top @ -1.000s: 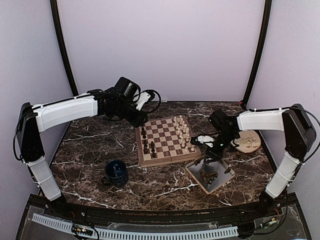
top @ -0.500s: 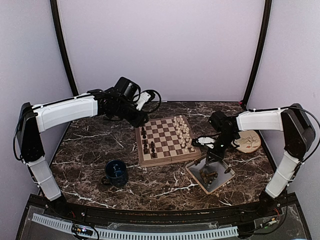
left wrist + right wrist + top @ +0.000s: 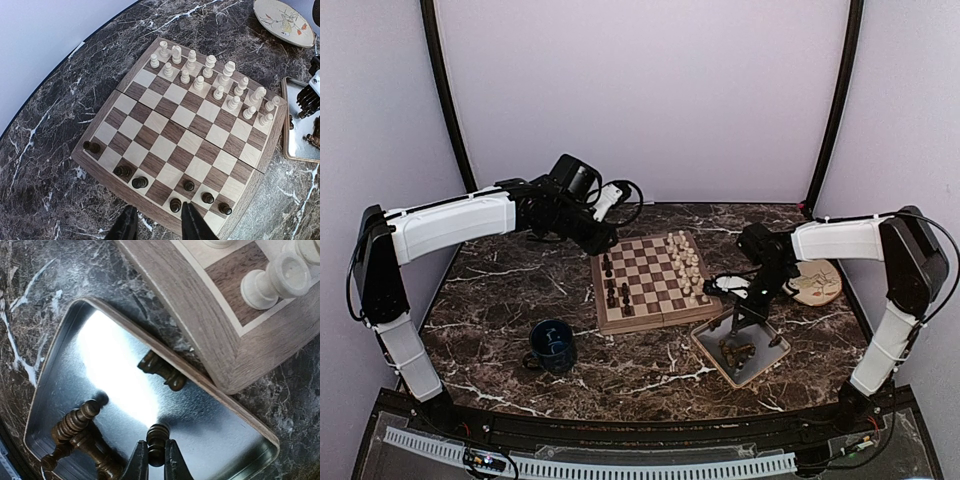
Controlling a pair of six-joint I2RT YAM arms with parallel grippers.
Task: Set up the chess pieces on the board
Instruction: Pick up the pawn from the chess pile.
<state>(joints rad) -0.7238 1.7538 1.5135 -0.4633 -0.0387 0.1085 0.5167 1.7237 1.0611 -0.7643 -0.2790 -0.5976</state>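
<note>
Your right tool [image 3: 156, 447] is clamped on a dark chess piece [image 3: 158, 434] low in the grey tray [image 3: 55, 370], with the piece's base poking out beyond the fingertips. The board [image 3: 200, 325] lies just to the left of that tool, with the white ranks [image 3: 210, 75] on its nearest edge. The dark rows [image 3: 140, 182] sit at the far edge, under your left tool [image 3: 156, 222], which hangs part-open and empty.

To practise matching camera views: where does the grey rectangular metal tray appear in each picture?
Top external: grey rectangular metal tray, right of centre, near.
Left wrist: tray, right edge.
Right wrist: tray, lower left.
Shared landmark: checkered wooden chessboard corner beside it.
</note>
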